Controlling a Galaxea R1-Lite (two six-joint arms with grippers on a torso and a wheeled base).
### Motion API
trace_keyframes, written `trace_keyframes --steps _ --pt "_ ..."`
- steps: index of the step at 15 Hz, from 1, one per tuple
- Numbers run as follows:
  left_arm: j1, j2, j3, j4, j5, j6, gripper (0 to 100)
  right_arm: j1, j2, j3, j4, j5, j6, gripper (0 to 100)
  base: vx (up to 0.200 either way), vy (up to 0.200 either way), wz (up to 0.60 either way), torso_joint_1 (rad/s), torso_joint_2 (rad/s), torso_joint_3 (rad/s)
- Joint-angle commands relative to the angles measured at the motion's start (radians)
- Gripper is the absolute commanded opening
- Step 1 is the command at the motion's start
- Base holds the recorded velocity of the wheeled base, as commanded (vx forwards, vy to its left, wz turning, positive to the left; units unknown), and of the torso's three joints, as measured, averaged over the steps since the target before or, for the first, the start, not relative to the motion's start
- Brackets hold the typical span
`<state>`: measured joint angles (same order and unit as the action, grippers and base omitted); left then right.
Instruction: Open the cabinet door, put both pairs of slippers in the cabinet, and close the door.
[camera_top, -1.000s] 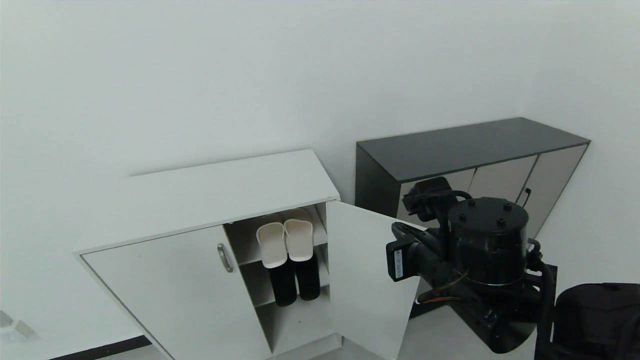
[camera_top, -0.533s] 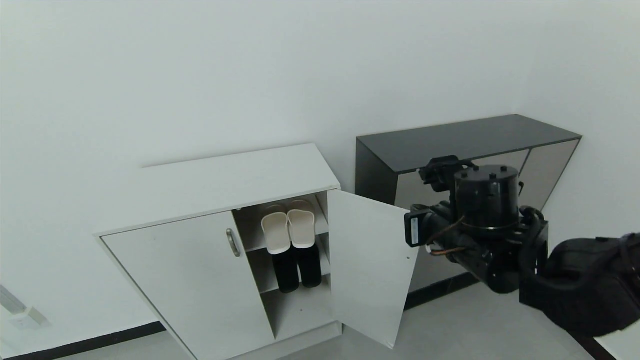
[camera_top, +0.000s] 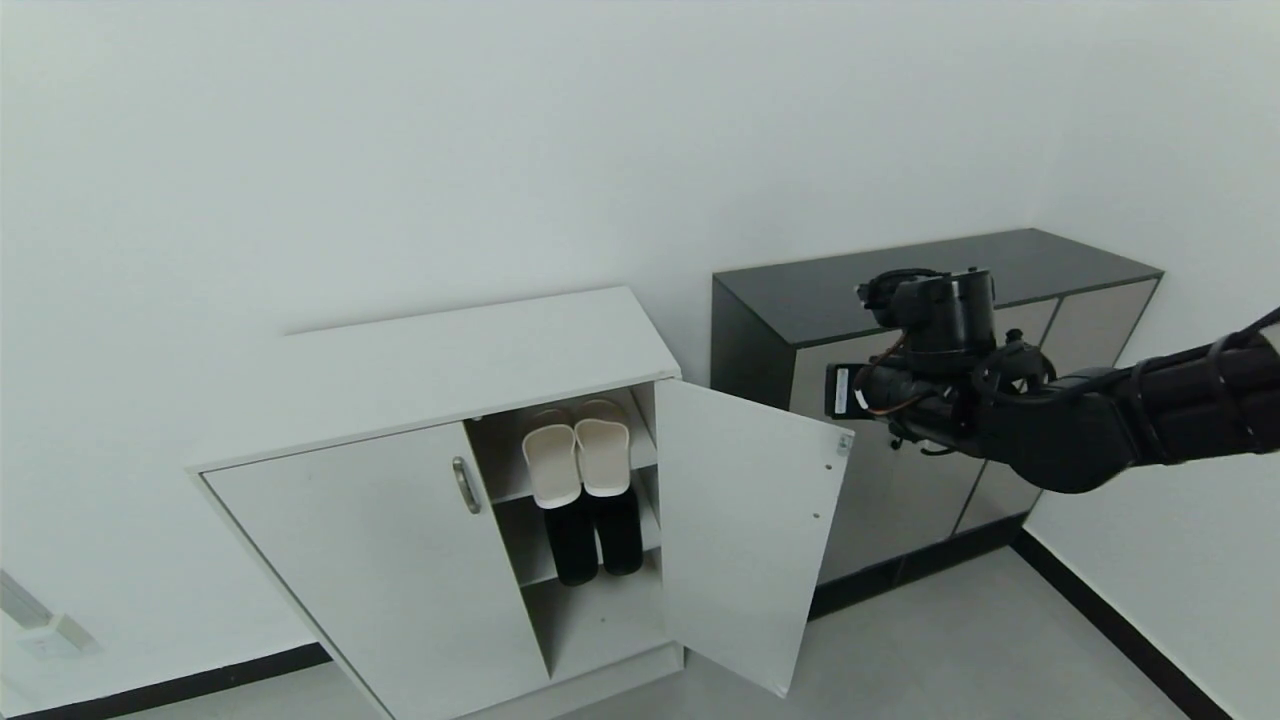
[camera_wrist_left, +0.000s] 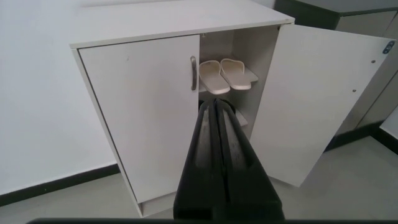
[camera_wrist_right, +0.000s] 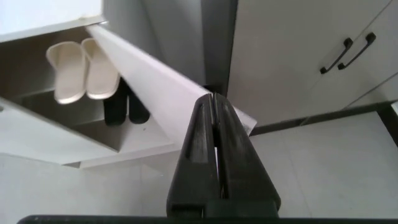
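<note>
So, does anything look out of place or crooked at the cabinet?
Nothing spilled or damaged. The white slippers seem to jut past the front edge of their shelf, above the black slippers; the cabinet door stands open.

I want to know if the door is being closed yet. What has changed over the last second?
The right arm moved level toward the door; its shut, empty hand is now near the outer edge of the open door. The door, the white slippers and the black slippers inside stayed put.
</note>
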<state>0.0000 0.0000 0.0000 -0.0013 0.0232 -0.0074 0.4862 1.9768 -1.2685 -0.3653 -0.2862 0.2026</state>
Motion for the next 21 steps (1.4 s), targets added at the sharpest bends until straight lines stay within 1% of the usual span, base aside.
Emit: trace_keyframes --steps 1,3,8,13,21 --pt "0.000 0.000 0.000 0.000 0.000 0.000 0 -0.034 0.085 -0.051 0.002 0.004 0.005 0 0.000 0.000 0.00 0.000 0.00 0.000" --pt "0.000 0.000 0.000 0.000 0.000 0.000 0 -0.051 0.128 -0.081 0.002 0.024 0.005 0 0.000 0.000 0.00 0.000 0.00 0.000" --pt "0.000 0.000 0.000 0.000 0.000 0.000 0 -0.066 0.209 -0.146 0.002 0.032 0.005 0 0.000 0.000 0.00 0.000 0.00 0.000" --pt "0.000 0.000 0.000 0.000 0.000 0.000 0 -0.081 0.261 -0.167 -0.004 0.032 0.008 0 0.000 0.000 0.00 0.000 0.00 0.000" --pt "0.000 0.000 0.000 0.000 0.000 0.000 0 -0.078 0.280 -0.158 -0.018 0.030 0.008 0 0.000 0.000 0.00 0.000 0.00 0.000"
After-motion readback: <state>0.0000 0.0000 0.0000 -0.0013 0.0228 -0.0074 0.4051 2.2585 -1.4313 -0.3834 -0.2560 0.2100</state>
